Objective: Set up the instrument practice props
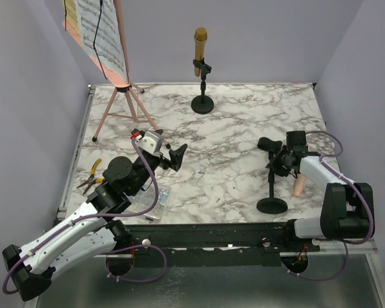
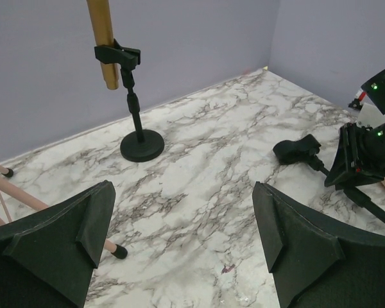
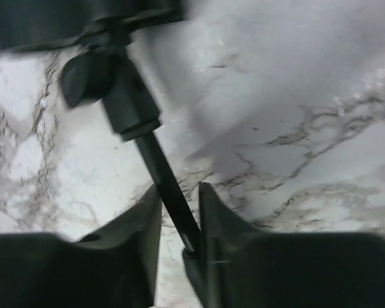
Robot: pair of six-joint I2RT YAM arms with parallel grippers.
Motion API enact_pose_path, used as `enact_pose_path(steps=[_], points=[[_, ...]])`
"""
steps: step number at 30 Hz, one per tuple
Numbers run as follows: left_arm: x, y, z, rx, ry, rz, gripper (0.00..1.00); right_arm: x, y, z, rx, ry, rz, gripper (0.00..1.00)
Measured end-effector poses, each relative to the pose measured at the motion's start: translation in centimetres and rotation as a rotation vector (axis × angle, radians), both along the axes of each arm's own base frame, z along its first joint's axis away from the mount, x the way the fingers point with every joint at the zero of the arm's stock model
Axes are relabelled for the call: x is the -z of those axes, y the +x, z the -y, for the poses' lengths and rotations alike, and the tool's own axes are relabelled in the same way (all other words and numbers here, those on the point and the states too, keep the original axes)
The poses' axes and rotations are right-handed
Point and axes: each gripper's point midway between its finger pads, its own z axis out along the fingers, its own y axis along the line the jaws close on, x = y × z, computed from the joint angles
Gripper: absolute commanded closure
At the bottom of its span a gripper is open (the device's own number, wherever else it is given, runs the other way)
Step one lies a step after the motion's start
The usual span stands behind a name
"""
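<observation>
1. Top view. The back mic holder (image 1: 203,102) stands upright at the far middle of the table with the gold microphone (image 1: 200,40) clipped in it, so that pair looks finished.
   - Left of it and at the same depth stands the pink music rack (image 1: 119,106), carrying the sheet-music pages (image 1: 101,32). This also looks done.
   - Well to the near right of the back mic holder is the second mic holder (image 1: 272,205), with an empty clip.
   - The right gripper (image 1: 277,160) sits at its stem, probably to stand it up before a microphone goes in.
   - The pink microphone (image 1: 298,186) lies flat just beyond that stem, on the side away from the back mic holder and partly hidden by the arm. It has not been mounted yet.
   - The left gripper (image 1: 176,156) hovers near-left of the back mic holder, apart from every prop.
2. Left wrist view. The left gripper's fingers (image 2: 58,250) are spread wide with only bare marble between them. It looks parked out of the way.
   - Beyond them the back mic holder (image 2: 142,145) stands straight.
   - To its right the second mic holder lies on its side, with the stem slanting away.
3. Right wrist view, blurred. The right gripper's fingers (image 3: 131,237) are drawn in narrow on either side of the thin black stem (image 3: 170,192), below the clip joint.
   - That is a sensible place to take hold, because it leaves the clip free.
   - I cannot tell whether the pads already press on the stem.
</observation>
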Motion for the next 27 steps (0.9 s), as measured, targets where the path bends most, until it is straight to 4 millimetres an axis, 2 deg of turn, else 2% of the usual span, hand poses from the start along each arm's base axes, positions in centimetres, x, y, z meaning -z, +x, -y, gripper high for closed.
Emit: enact_pose_path(steps=[1, 2, 5, 9, 11, 15, 17, 19, 22, 27], points=[[0.1, 0.0, 0.0, 0.0, 0.003, -0.003, 0.05, 0.0, 0.1, -0.2, -0.023, 0.005, 0.009, 0.96], [0.3, 0.1, 0.1, 0.0, 0.007, -0.007, 0.05, -0.2, 0.5, -0.6, -0.054, 0.016, 0.029, 1.0], [0.6, 0.2, 0.2, -0.001, 0.016, -0.015, 0.05, -0.5, 1.6, -1.7, -0.121, 0.057, 0.079, 1.0], [0.9, 0.3, 0.3, -0.002, 0.024, -0.022, 0.05, -1.0, 3.0, -4.3, -0.258, 0.117, 0.163, 1.0], [0.9, 0.4, 0.2, -0.007, 0.024, -0.023, 0.05, -1.9, 3.6, -6.7, -0.363, 0.124, 0.23, 1.0], [0.9, 0.6, -0.1, -0.029, 0.023, -0.025, 0.05, -5.4, 4.6, -13.5, -0.64, 0.117, 0.439, 1.0], [1.0, 0.7, -0.2, -0.039, 0.023, -0.027, 0.05, -8.4, 4.7, -16.7, -0.761, 0.1, 0.61, 1.0], [1.1, 0.9, -0.3, -0.05, 0.026, -0.03, 0.05, -11.8, 4.3, -19.0, -0.845, 0.091, 0.809, 1.0], [1.4, 1.1, -0.3, -0.058, 0.032, -0.037, 0.05, -15.3, 4.4, -19.7, -0.863, 0.058, 1.06, 0.99], [1.5, 1.3, -0.5, -0.075, 0.034, -0.041, 0.05, -17.0, 6.0, -19.8, -0.861, -0.027, 1.271, 0.99]])
